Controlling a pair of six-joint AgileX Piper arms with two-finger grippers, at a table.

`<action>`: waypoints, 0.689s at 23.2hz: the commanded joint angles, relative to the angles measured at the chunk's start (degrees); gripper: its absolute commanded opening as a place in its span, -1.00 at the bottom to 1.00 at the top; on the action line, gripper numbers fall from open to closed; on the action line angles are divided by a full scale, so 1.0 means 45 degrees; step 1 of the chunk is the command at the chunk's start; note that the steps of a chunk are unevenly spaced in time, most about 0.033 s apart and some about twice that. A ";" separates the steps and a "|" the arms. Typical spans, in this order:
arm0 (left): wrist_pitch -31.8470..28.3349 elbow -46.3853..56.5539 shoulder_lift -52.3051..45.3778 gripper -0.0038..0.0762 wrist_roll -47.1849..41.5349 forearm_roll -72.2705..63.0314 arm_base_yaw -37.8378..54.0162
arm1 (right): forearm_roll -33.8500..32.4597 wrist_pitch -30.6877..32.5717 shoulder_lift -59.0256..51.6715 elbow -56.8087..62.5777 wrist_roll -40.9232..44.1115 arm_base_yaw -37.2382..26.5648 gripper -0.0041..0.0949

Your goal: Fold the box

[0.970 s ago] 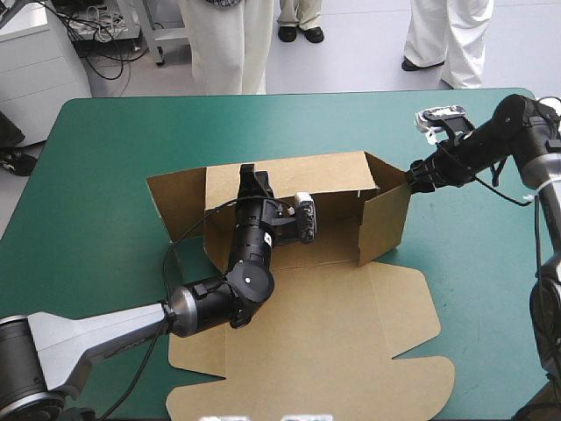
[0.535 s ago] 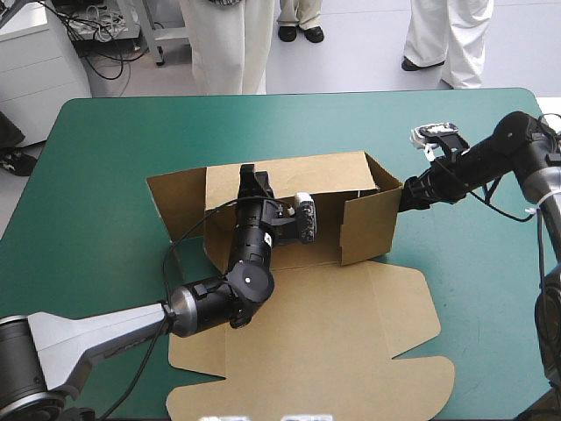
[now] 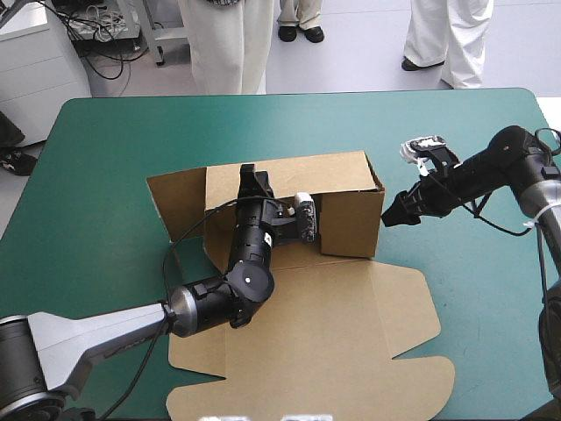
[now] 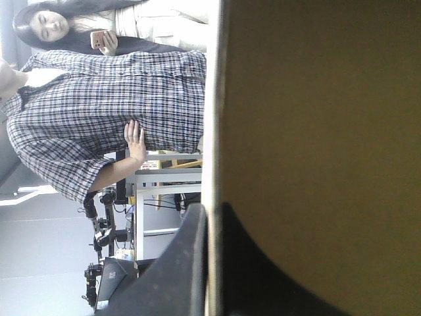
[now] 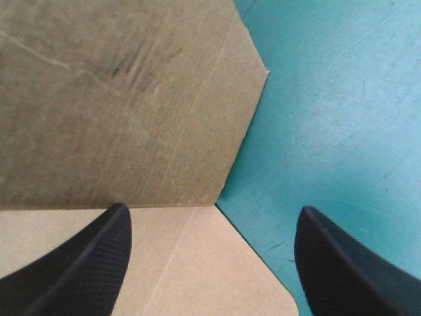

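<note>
The brown box lies mid-table with its back wall upright and its lid panel flat toward the near edge. The right side wall stands folded inward. My left gripper is shut on the back wall's top edge. In the left wrist view, that wall runs between the fingers. My right gripper is open, just outside the right wall. In the right wrist view, its gripper faces the wall, with flat board under it.
The box's left flap stands upright, angled out toward the table's left. Teal-green cover shows to the right of the box, and more cover beyond it, up to the far edge.
My right gripper has moved left toward the box, and the right side wall has swung inward with it, from angled outward to standing square. The left arm has stayed still.
</note>
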 commanded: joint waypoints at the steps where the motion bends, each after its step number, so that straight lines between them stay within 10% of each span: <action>1: 0.0360 -0.0284 -0.0583 -0.98 -0.0133 0.1239 -0.0121 | 0.0869 0.0311 -0.0603 -0.0289 -0.0297 0.0303 0.37; 16: 0.0360 -0.0284 -0.0583 -0.98 -0.0133 0.1239 -0.0121 | 0.1086 -0.0090 -0.0603 -0.0289 -0.0547 0.1125 0.31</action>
